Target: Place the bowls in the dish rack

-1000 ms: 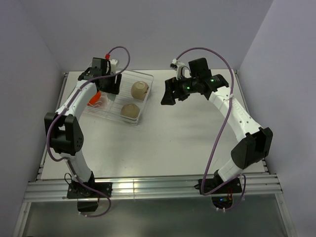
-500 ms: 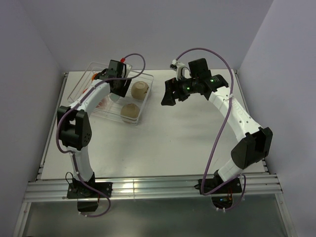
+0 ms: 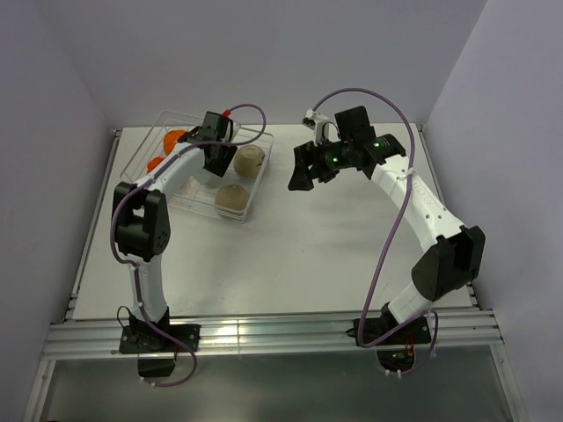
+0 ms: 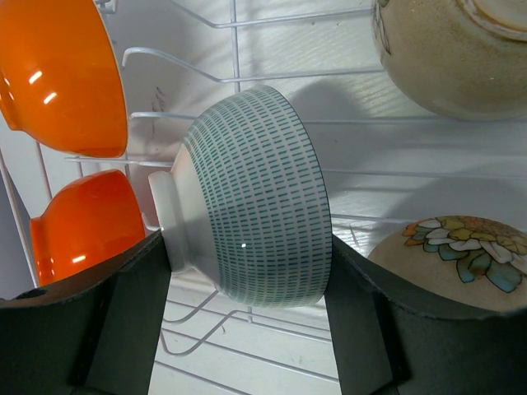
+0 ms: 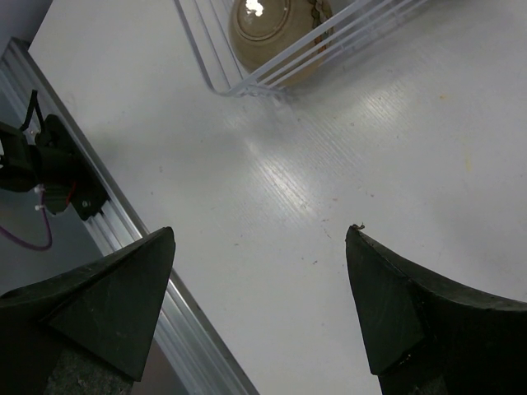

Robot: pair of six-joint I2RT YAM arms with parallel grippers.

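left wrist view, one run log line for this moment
left tool: shut on pale teal striped round bowl, on its side over white wire dish rack | right tool: open, empty, over table

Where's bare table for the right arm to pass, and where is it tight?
Free: the table between the dish rack and the right gripper, and the wide stretch before the arm bases. Crowded: the rack, cream bowls on its right, orange bowls on its left, the left gripper holding the teal bowl between.
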